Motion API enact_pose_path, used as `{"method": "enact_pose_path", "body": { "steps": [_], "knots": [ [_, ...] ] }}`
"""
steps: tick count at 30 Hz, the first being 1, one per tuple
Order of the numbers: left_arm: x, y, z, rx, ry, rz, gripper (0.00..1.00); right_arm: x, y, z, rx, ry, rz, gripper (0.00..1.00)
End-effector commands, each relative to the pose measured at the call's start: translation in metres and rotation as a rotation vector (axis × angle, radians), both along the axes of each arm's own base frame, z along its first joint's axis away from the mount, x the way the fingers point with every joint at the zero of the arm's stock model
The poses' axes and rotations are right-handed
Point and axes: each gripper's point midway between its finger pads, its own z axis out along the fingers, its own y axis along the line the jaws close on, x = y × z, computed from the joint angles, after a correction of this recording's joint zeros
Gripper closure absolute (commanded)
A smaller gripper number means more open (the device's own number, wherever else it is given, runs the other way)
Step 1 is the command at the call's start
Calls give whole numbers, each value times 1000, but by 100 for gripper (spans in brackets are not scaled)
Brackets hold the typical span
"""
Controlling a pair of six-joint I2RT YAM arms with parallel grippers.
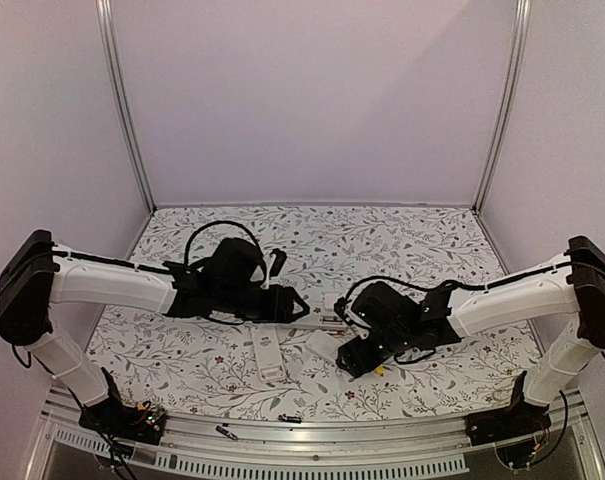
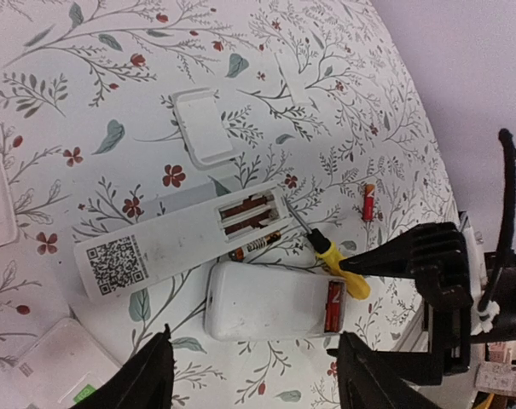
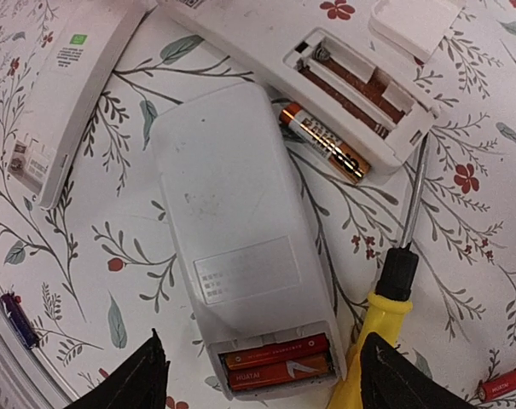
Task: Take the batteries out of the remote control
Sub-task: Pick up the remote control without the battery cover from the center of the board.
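Nearest you, a dark battery [image 3: 14,319] lies right at the front edge of the floral table [image 1: 422,240]. Just past it, your right gripper [image 3: 262,341] is spread wide and holding nothing, with its fingers [image 3: 142,375] either side of the end of the wide white remote [image 3: 232,230]. That remote is face down, and two red-orange batteries [image 3: 279,362] sit side by side in its open end.

The yellow-handled screwdriver [image 3: 385,328] lies just beside that end, tip pointing away toward the long remote [image 2: 155,247]. A loose red battery [image 3: 507,383] lies on the table off to the side of the handle.

Between the two remotes, a copper-and-black battery [image 3: 321,143] lies against the long remote's edge. The long one's bay [image 3: 351,85] shows only bare springs, and a white cover [image 2: 202,128] lies just beyond it. Your left gripper [image 2: 253,336] is partly open, nothing in it, hanging above both remotes. A third remote [image 3: 57,102] lies off to one side.
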Motion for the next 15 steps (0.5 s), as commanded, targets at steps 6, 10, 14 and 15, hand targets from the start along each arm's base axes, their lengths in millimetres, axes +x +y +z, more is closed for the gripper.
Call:
{"method": "enact_pose_path", "body": {
  "steps": [6,10,14,15],
  "knots": [
    [2,3,4,-25,4,9,35,3,6,-13,-86,-17,91,30],
    [3,3,3,-22,6,9,35,4,6,-17,-112,-22,100,29],
    [3,3,3,-20,7,8,35,2,8,-25,-163,-48,121,28],
    [4,3,2,-21,9,10,35,2,10,-26,-174,-58,125,29]
  ]
}}
